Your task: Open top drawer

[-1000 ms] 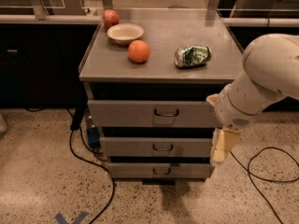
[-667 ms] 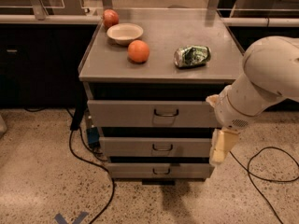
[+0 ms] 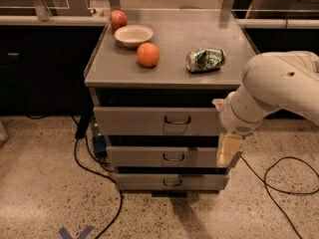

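Observation:
The grey cabinet has three stacked drawers. The top drawer (image 3: pixel 149 122) is the widest and tallest, with a small dark wire handle (image 3: pixel 177 119) at its centre and a dark gap above its front. My gripper (image 3: pixel 227 151) hangs down from the white arm (image 3: pixel 279 86) at the cabinet's right edge. It is level with the middle drawer (image 3: pixel 159 157), below and right of the top drawer's handle, and holds nothing that I can see.
On the cabinet top (image 3: pixel 169 71) lie a bowl (image 3: pixel 133 35), an apple (image 3: pixel 118 19), an orange (image 3: pixel 148 54) and a crushed can (image 3: pixel 205 59). The bottom drawer (image 3: pixel 169 182) is lowest. Black cables (image 3: pixel 102 176) run over the floor on the left and on the right (image 3: pixel 284 178).

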{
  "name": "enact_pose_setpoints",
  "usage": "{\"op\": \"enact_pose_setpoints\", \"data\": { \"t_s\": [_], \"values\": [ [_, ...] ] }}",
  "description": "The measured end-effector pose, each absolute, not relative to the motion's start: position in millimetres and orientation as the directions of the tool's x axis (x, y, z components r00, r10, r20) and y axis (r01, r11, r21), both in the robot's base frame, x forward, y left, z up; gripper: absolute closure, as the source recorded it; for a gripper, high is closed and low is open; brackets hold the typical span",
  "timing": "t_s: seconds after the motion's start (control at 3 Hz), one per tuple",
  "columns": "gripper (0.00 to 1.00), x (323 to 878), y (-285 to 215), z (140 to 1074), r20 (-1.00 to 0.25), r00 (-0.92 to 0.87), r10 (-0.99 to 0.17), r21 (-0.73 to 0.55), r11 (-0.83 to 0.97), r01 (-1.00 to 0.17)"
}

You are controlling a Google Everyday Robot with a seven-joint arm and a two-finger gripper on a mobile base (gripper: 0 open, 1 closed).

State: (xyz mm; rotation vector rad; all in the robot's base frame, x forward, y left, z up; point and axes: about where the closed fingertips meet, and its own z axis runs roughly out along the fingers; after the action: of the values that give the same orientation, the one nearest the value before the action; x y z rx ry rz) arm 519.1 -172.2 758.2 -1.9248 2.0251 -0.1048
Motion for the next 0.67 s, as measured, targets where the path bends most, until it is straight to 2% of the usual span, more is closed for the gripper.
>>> {"op": "enact_pose_setpoints", "data": {
  "t_s": [0.67],
  "values": [
    [0.00, 576, -179, 705, -0.186, -0.019, -0.982, -0.248, 0.065, -0.967]
  ]
}}
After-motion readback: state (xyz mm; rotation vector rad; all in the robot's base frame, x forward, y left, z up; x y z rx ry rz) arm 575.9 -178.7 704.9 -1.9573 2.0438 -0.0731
